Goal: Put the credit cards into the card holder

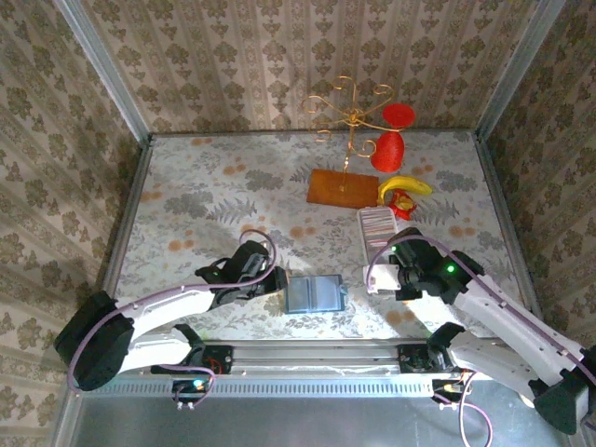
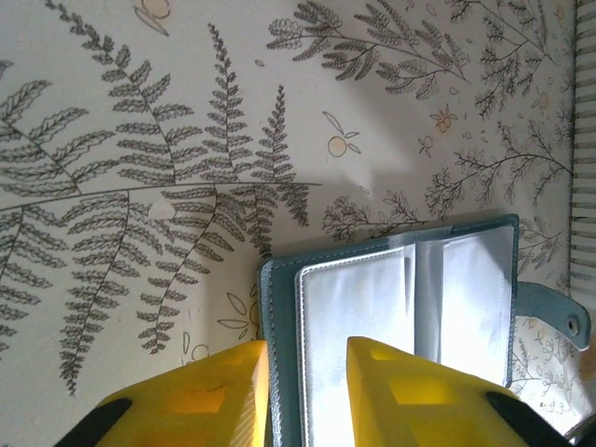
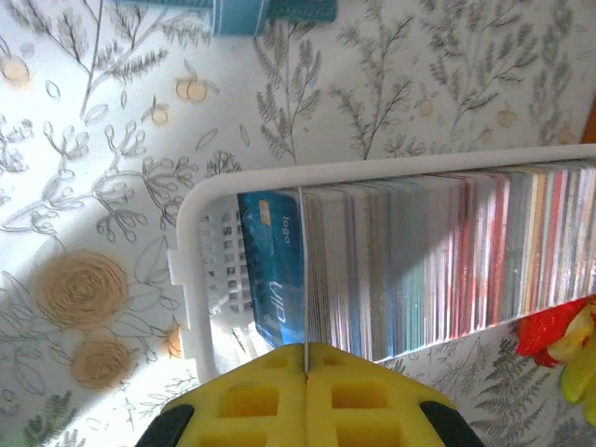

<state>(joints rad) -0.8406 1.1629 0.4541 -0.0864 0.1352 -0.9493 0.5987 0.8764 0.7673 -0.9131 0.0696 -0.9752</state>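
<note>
The teal-blue card holder (image 1: 315, 294) lies open and flat near the front edge, its clear sleeves (image 2: 400, 307) facing up. My left gripper (image 1: 277, 279) hangs low over its left edge. The yellow fingers (image 2: 214, 391) stand apart, one outside the edge and one over the sleeve. The credit cards (image 3: 419, 270) stand on edge, packed in a long white tray (image 3: 191, 270). My right gripper (image 3: 305, 358) is over the tray's near end, shut on the upright edge of the front card, whose blue face (image 3: 275, 270) shows. The holder's edge (image 3: 251, 11) shows beyond the tray.
An orange-brown board (image 1: 340, 188) lies behind the tray (image 1: 363, 244). A gold wire stand (image 1: 352, 112) rises from it, with red pieces (image 1: 388, 149) and a banana (image 1: 405, 185) beside it. The holder's tab (image 2: 559, 312) sticks out to its right. Patterned walls enclose the table.
</note>
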